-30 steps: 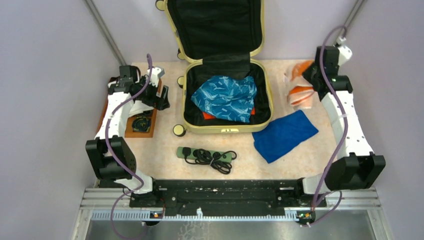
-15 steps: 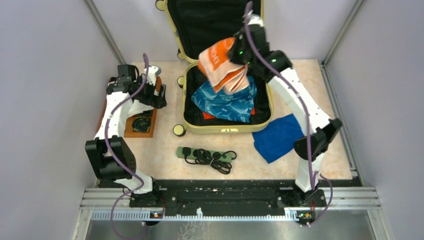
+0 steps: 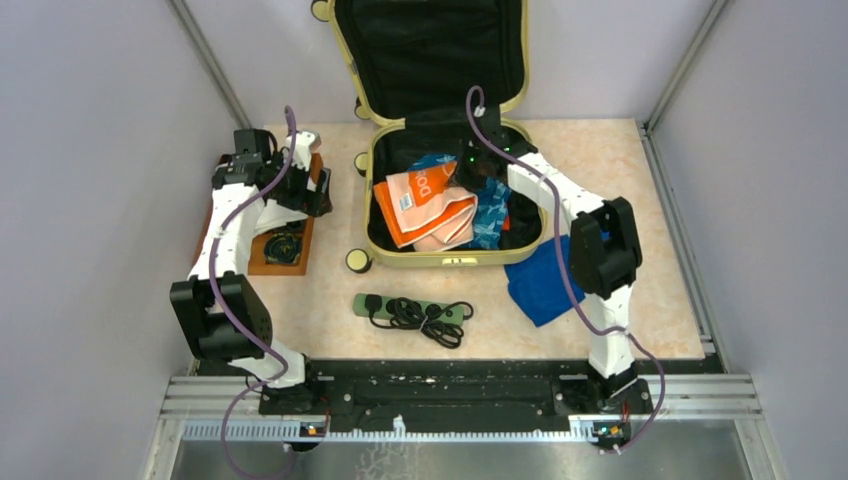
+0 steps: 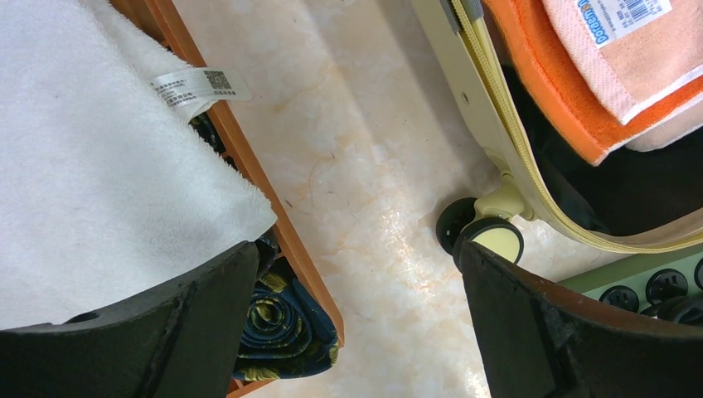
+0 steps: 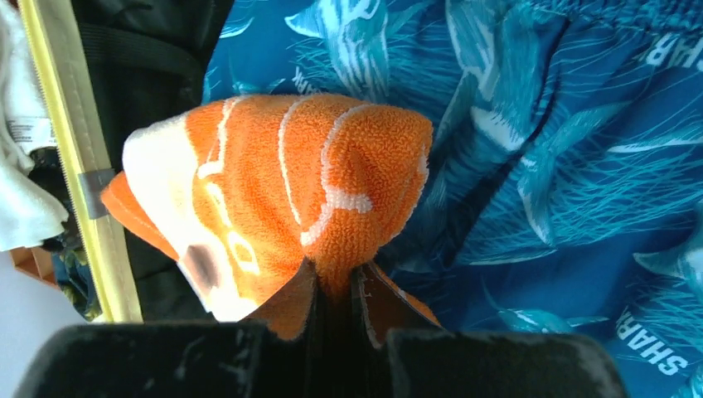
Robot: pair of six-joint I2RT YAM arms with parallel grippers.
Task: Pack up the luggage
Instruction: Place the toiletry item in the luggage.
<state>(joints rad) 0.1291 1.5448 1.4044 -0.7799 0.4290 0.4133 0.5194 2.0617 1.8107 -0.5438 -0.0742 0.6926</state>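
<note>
Top external, right claw (image 5: 336, 286) pinching orange towel (image 3: 420, 205) inside luggage (image 3: 455, 259), left claw (image 4: 356, 249) spread wide, power strip (image 3: 362, 302) nearby.

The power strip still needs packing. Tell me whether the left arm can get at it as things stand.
Probably yes. The power strip lies uncovered on the table in front of the luggage, only its own cable coiled on it. The left gripper has its jaws open, nothing between them.

R gripper (image 5: 335, 287) swung orange towel (image 3: 425, 205) across & down into luggage (image 3: 455, 260), still clamped
</note>
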